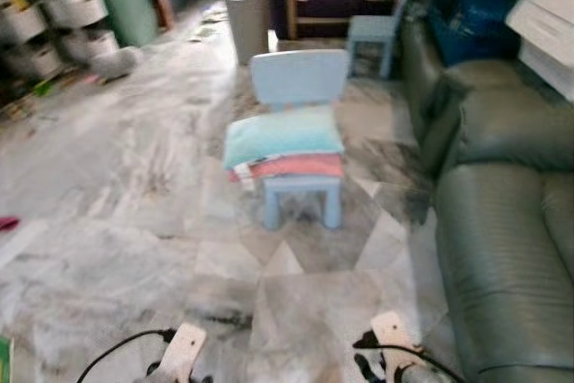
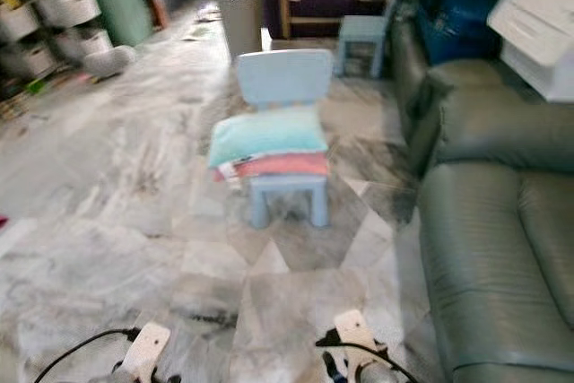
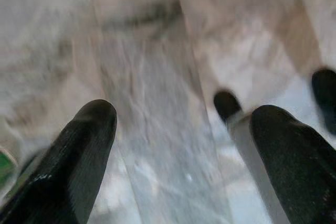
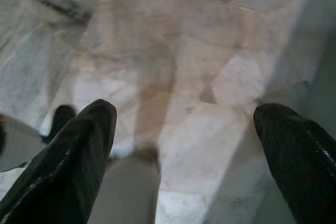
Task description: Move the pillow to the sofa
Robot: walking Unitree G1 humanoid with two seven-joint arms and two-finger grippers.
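Ahead, the pillow (image 1: 282,138) lies crosswise on the small chair (image 1: 300,78), well apart from both grippers, left (image 3: 178,156) and right (image 4: 184,161), each spread open and empty; sofa (image 1: 507,221) on the right.

Both arms low, left tool (image 3: 178,150) and right tool (image 4: 184,150) (each empty) with fingers spread.

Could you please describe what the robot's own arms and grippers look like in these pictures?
Both arms end low in the head views in pale, whitish wrist pieces with thin black cables looping off them. The left gripper and the right gripper each have two long, glossy black fingers with rounded tips, seen against the marble floor.
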